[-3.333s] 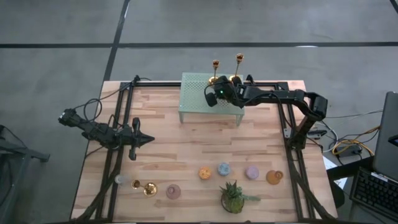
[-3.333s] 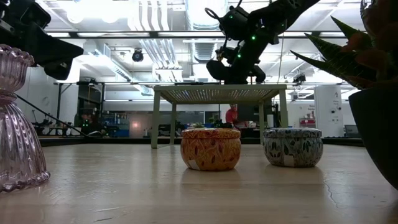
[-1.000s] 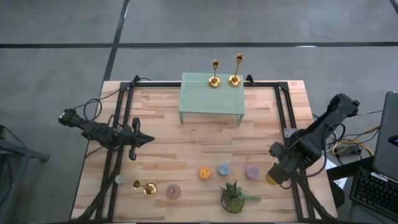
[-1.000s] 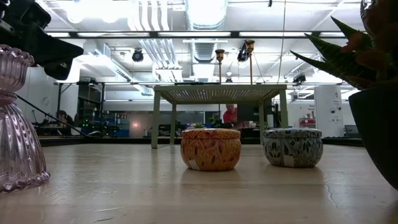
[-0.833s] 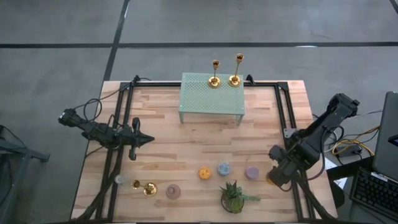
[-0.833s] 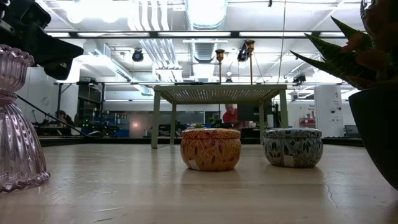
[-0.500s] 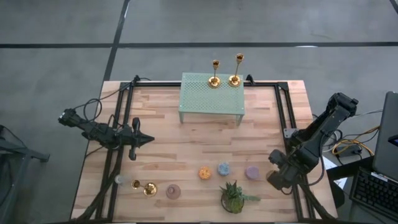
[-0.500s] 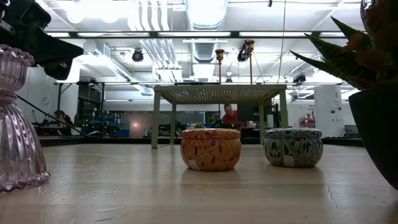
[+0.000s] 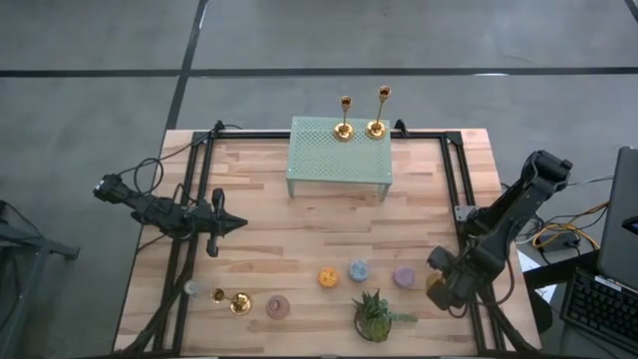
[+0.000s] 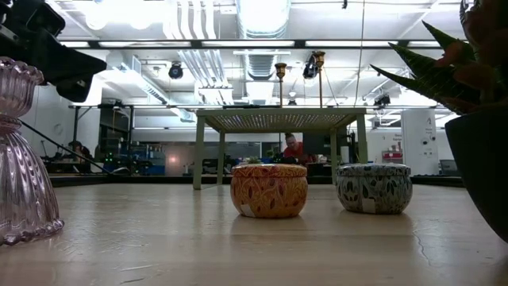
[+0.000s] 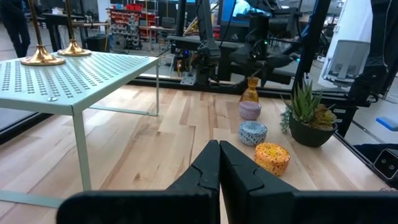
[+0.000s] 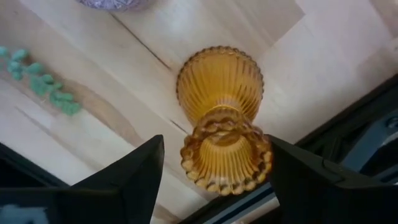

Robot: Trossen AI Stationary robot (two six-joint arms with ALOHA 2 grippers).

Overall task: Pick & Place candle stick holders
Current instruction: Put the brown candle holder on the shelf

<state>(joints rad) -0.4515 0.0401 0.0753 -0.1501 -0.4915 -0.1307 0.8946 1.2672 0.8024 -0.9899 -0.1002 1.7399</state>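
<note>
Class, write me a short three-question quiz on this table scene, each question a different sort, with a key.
1. True or false: two gold candlesticks stand on the green mesh stand.
2. The open right pincer hovers over: A) potted plant B) amber glass holder C) blue tin
3. Fill in: the left pincer is ____.

Key: 1 true; 2 B; 3 shut.

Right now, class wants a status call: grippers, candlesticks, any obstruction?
Right gripper open, poised over amber glass holder at table's near right. Left gripper shut, waiting left. Two gold candlesticks upright on green stand. Nothing blocking.
</note>
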